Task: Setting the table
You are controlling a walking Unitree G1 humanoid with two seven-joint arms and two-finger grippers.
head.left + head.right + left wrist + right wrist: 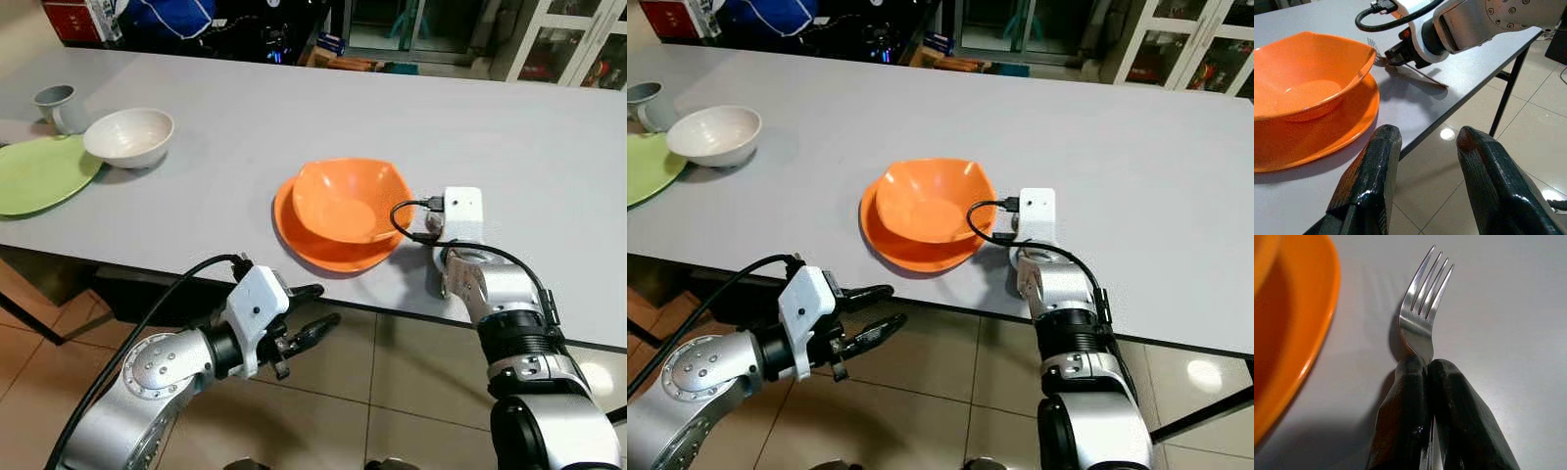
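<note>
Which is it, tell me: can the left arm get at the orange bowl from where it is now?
Probably yes. The left gripper hangs open just off the table edge, below the orange bowl, with nothing between them. The bowl sits on the orange plate near that edge. The right gripper holds a fork beside the plate.

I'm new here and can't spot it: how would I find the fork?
Start at the long grey table and find the orange bowl on its orange plate. Just beside the plate, the right tool pinches a silver fork, the only metal cutlery there.
</note>
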